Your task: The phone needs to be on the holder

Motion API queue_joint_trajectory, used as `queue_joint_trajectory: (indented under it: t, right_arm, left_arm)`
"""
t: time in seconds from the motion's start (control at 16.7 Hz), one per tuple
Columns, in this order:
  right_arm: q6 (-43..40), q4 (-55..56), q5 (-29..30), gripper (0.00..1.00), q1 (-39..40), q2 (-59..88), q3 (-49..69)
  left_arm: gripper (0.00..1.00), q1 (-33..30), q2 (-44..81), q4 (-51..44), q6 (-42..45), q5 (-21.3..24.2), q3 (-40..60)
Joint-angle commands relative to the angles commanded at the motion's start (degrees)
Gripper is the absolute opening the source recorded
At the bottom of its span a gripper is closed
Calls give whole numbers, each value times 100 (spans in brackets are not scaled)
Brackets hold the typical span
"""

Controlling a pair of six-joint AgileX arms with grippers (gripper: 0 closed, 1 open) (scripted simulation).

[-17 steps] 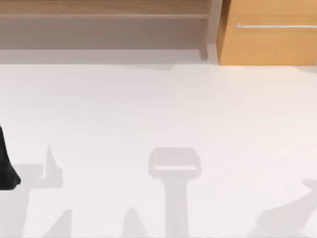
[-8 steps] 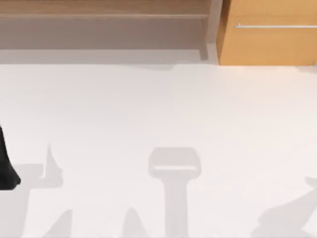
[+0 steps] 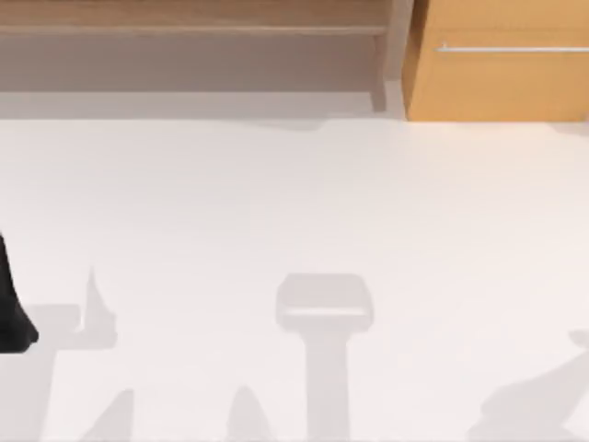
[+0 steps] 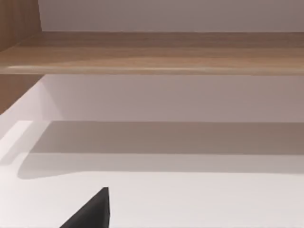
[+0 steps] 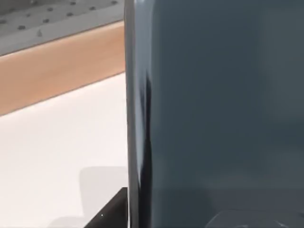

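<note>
**Barely anything moves, phone's up in front of the right wrist cam**

Comparing the last second from above: pretty much the only change is the soft grey shadow (image 3: 538, 401) at the right end of the plain white table (image 3: 294, 203). It creeps a touch further toward the right edge and then sits still over the last half second. The dark left arm (image 3: 9, 313) at the left edge hasn't budged, and the light wooden shelf (image 3: 184, 18) and the orange-wood cabinet with the silver handle (image 3: 497, 83) along the back look the same.

My read is that the right arm has been making a tiny adjustment and this is a slow stretch, with no big step getting done.

The flat dark blue-grey glossy phone (image 5: 213, 114) stands on edge right up against the right wrist camera, with the white table behind it. A black bit of the right gripper (image 5: 113, 210) pokes out beside its lighter rim. It looks carried, but I can't tell how tight or how wide the grip is, since the contact is hidden. Getting it onto the holder still seems to be ahead.

The left gripper (image 4: 90, 213) is parked over bare table, touching nothing. I can't tell how wide it's set either.
</note>
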Motion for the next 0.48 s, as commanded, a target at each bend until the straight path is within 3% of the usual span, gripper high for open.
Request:
queue_joint_trajectory:
  t: [0.12, 0.48]
  right_arm:
    - [0, 0, 0, 98, 0, 0, 0]
    - [0, 0, 0, 100, 0, 0, 0]
  left_arm:
    - [100, 0, 0, 0, 0, 0, 0]
    - [100, 0, 0, 0, 0, 0, 0]
